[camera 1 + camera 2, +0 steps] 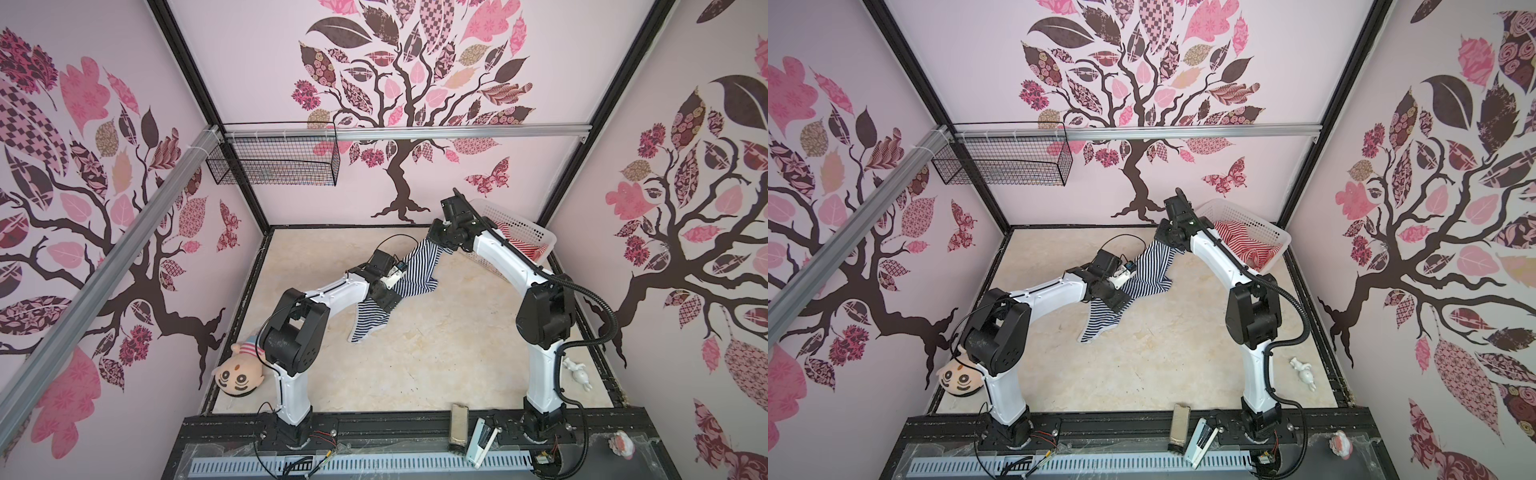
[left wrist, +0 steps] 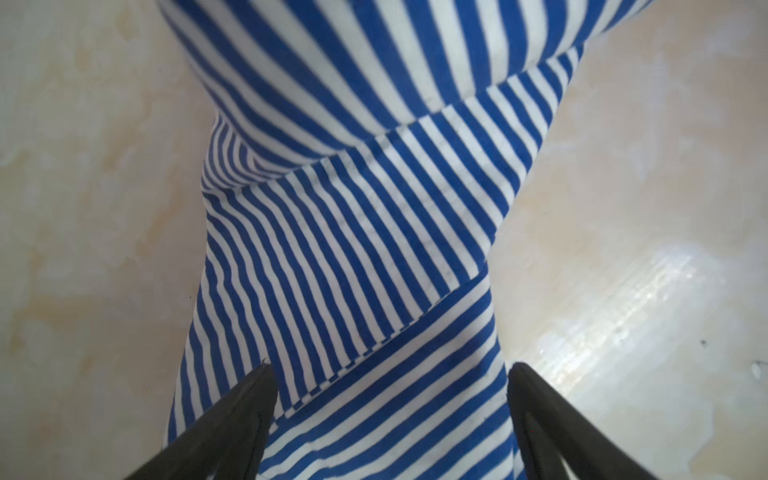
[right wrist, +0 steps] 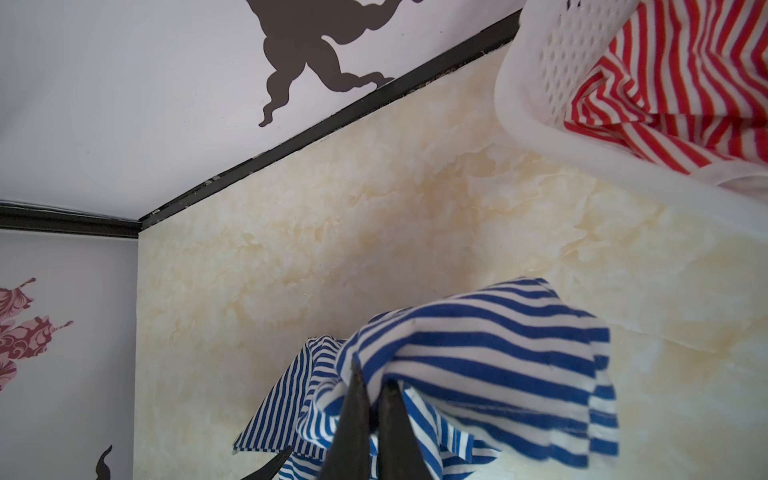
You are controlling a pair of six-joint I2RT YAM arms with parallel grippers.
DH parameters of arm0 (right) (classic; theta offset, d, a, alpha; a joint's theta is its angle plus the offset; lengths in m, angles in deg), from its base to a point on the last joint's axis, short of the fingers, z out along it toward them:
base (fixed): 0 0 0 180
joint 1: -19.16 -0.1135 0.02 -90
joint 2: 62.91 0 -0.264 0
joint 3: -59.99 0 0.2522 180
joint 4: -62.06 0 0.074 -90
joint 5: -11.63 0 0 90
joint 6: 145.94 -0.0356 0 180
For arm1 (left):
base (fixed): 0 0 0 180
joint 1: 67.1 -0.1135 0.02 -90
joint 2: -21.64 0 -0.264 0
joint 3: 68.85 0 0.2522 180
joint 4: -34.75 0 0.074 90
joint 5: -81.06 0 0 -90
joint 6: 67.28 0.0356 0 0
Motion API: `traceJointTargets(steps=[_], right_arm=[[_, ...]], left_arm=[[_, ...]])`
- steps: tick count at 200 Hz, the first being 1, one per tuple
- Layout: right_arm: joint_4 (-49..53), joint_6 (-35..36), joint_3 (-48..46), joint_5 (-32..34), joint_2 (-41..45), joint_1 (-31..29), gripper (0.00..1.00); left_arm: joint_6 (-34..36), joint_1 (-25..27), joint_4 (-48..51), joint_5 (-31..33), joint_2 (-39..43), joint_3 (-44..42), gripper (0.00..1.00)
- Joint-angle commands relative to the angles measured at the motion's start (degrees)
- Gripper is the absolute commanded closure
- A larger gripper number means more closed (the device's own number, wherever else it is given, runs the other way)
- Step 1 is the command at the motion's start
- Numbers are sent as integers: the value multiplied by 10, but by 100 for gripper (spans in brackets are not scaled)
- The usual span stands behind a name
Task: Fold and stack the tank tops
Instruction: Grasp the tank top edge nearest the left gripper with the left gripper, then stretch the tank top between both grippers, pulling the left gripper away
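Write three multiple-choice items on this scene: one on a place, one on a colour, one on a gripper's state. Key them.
1. Where does the red-striped tank top lie?
A. In the white basket
B. Flat on the table
C. In the wire basket

2. The hanging tank top pinched by the right gripper has stripes of:
A. red
B. green
C. navy

3. The left gripper is:
A. shut on cloth
B. open, cloth between its fingers
C. out of view

Key:
1 A: red stripes show inside the perforated wall.
2 C: it is navy and white in both top views.
3 B: the fingers stand wide apart in the left wrist view.
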Motion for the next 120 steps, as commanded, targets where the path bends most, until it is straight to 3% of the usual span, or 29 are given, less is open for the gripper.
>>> traceJointTargets(steps=[1,31,66,102,120], right_arm=[[24,18,6,-4,-17,4,98],[24,23,-5,-20,-18,11,98],[14,24,-19,-44,-13,21,99],[15,25,-22,-57,-13,31,100],[12,25,-28,-58,-8,35,100]], left_arm=[[18,28,-11,12,-13,31,9],[24,53,-38,35,-37,38,18],[24,67,-47,54,-72,63,38],[24,75,-59,84,-101,88,48],[22,77,-53,86,-113,100,60]])
